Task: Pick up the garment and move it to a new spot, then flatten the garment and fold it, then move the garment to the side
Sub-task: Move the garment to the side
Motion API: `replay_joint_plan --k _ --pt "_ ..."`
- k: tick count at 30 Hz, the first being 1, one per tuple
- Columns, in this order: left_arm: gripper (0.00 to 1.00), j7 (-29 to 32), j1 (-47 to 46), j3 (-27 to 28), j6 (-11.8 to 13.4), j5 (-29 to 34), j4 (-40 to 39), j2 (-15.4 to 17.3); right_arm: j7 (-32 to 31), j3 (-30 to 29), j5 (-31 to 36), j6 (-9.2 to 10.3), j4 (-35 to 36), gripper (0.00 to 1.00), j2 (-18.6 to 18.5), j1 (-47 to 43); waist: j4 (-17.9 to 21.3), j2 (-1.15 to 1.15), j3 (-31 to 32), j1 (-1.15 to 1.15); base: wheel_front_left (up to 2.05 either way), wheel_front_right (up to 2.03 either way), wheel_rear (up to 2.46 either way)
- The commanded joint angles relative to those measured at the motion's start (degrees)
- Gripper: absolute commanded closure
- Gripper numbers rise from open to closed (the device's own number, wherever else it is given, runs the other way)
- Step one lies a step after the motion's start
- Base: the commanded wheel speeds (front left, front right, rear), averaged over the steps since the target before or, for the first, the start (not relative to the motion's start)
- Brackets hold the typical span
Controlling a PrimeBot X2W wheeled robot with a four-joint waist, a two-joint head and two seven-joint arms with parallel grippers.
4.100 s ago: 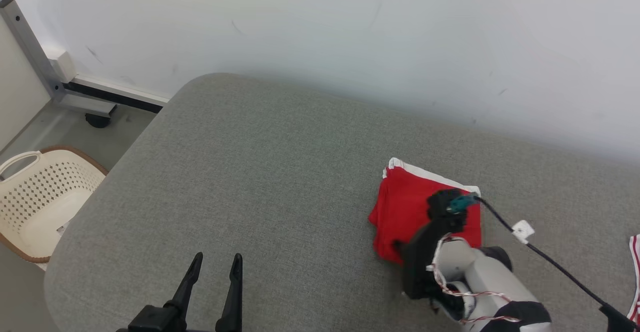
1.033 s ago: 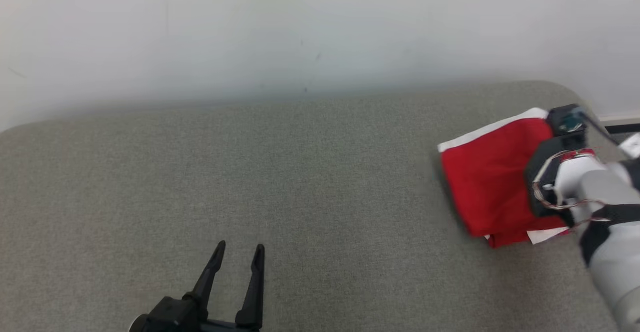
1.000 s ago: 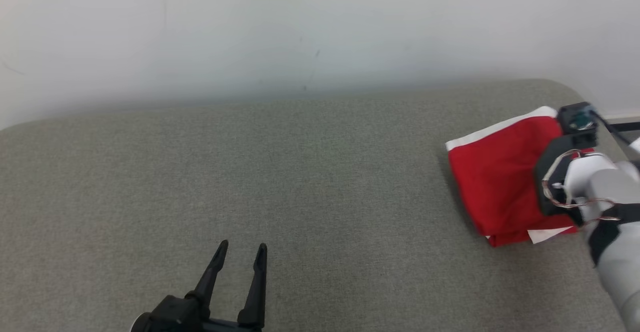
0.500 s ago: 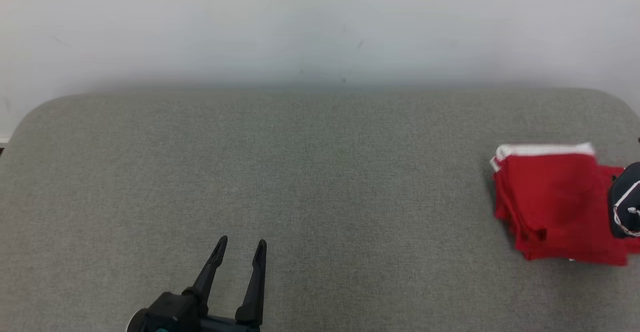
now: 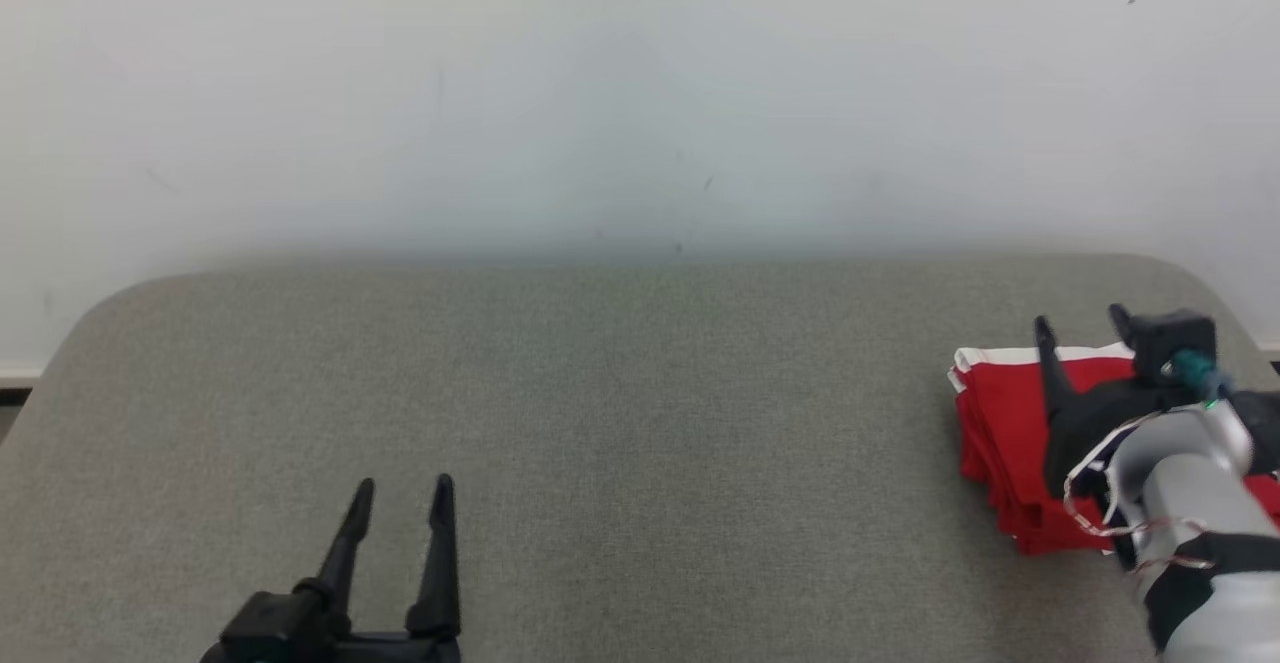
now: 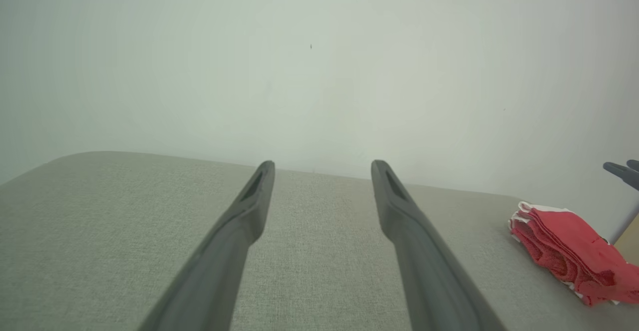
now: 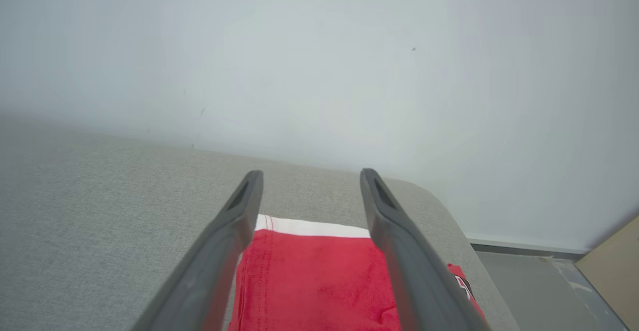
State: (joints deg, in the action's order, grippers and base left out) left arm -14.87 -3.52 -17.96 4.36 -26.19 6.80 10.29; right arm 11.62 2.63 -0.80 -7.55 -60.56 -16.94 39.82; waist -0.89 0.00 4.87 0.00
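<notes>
Garment: folded red cloth [image 5: 1000,423], white-hemmed, on grey cushion [image 5: 600,393].
Fingers: right gripper [image 5: 1080,316] and left gripper [image 5: 404,483] spread, empty.
Retreat: we lift straight, avoiding snags.

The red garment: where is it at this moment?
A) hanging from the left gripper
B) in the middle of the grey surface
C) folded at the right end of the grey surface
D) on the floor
C: the folded red garment lies flat near the right end of the grey surface, with the right gripper open just over it.
</notes>
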Motion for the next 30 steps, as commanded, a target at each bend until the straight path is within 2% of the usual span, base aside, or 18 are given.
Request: replay_joint_plan --k 1,8,9,16,24,30 --pt "0.00 -0.3 0.7 1.8 -0.1 0.9 0.2 -0.3 1.1 1.3 -2.4 0.16 2.1 0.00 1.3 -2.8 1.0 0.00 1.8 0.00 0.00 0.00 0.00" --pt "0.00 -0.3 1.3 7.6 -1.4 4.1 2.2 -1.5 2.7 4.2 -9.8 0.16 14.0 0.00 4.5 -13.0 1.4 0.00 2.4 0.00 0.00 0.00 0.00" --pt "0.00 -0.3 1.3 7.6 -1.4 4.1 2.2 -1.5 2.7 4.2 -9.8 0.16 14.0 0.00 4.5 -13.0 1.4 0.00 2.4 0.00 0.00 0.00 0.00" --pt "0.00 -0.3 3.8 12.2 -4.2 8.6 3.4 -3.1 2.8 3.5 -12.9 0.16 26.5 0.00 7.9 -23.8 1.4 0.00 2.2 0.00 0.00 0.00 0.00" --pt "0.00 -0.3 6.5 15.9 -7.9 12.1 6.1 -4.5 0.0 0.2 -11.3 0.16 35.3 0.00 11.5 -31.9 0.9 0.00 2.5 0.00 0.00 0.00 0.00" --pt "0.00 -0.3 7.4 17.3 -9.7 14.0 7.7 -5.3 -2.0 -2.5 -9.9 0.16 39.8 0.00 13.3 -36.6 0.6 0.00 2.7 0.00 0.00 0.00 0.00"
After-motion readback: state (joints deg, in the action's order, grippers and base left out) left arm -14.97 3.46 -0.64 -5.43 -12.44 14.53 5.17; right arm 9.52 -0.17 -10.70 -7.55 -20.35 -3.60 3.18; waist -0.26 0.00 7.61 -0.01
